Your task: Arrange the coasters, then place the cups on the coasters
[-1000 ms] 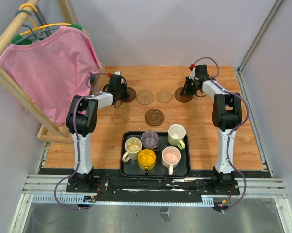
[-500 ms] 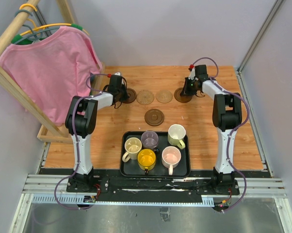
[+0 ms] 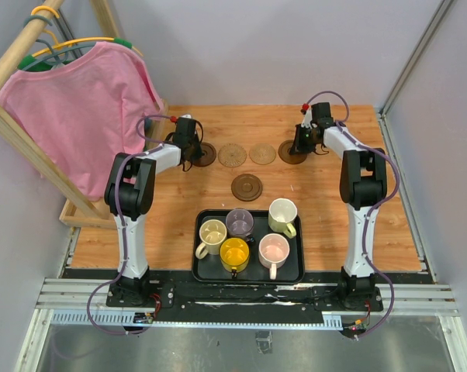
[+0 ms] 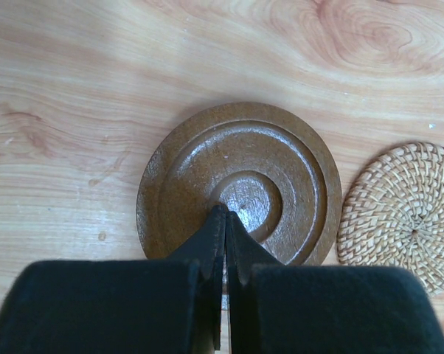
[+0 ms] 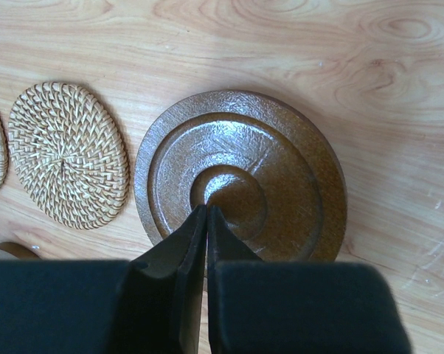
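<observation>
**While Poised Shut-Tipped Over Two Dark Coasters in the Far Row**

Though split across three views, shows the same layout throughout. Finds four discs in a row on the far half of the wooden table (image 3: 140, 232). Runs, left to right: left dark coaster (image 4: 273, 166), left woven coaster (image 3: 232, 155), right woven coaster (image 3: 262, 153), right dark coaster (image 5: 288, 184). Sets the neighbours just beside each other, not overlapping.

Up close, reveals glossy brown faces on both dark discs, with raised concentric rings around a small round centre. Gives the woven pair a pale tan spiral weave. Puts the lone dark coaster (image 3: 247, 187) nearer in, apart from the row, between it and the black tray (image 3: 199, 271).

Holds all five cups upright and close together inside that tray. Lines the far side with the cream mug (image 3: 212, 232), grey-purple mug (image 3: 239, 222) and yellow-green mug (image 3: 281, 213). Fills the near side with the yellow mug (image 3: 234, 253) and pink mug (image 3: 274, 249). Leaves every mug looking empty.

Finds the left gripper (image 4: 223, 214) closed, tips pressed together over the centre of the left dark coaster. Finds the right gripper (image 5: 206, 210) likewise closed to a hairline, over the centre of the right dark coaster. Grips nothing in either. Cannot tell whether the tips touch the discs or hang just above.

Hangs a pink shirt (image 3: 78, 108) on the wooden rack (image 3: 16, 139) at far left.
</observation>
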{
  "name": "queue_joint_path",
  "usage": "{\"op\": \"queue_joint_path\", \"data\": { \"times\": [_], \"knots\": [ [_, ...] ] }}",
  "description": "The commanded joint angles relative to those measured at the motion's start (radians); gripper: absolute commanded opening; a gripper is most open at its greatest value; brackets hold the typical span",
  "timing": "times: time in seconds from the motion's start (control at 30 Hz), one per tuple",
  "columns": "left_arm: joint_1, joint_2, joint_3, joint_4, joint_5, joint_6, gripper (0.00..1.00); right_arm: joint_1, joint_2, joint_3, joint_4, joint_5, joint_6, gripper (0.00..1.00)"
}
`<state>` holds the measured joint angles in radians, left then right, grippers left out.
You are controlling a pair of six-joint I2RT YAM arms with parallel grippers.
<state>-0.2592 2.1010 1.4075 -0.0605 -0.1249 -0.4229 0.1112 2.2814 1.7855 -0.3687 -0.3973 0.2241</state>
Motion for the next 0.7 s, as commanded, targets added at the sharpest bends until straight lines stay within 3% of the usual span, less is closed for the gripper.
{"op": "queue_joint_path", "data": {
  "times": [0.0,0.33,0.67],
  "knots": [
    [0.006,-0.007,0.027,-0.04,-0.055,0.013,0.0,0.027,-0.073,-0.021,-0.019,-0.011,-0.03,0.04],
    [0.011,-0.054,0.003,0.038,0.034,0.025,0.01,0.065,-0.172,-0.078,-0.031,-0.021,-0.076,0.04],
    [0.011,-0.137,0.008,0.103,0.116,0.04,0.0,0.186,-0.275,-0.194,-0.075,-0.098,-0.12,0.02]
  ]
}}
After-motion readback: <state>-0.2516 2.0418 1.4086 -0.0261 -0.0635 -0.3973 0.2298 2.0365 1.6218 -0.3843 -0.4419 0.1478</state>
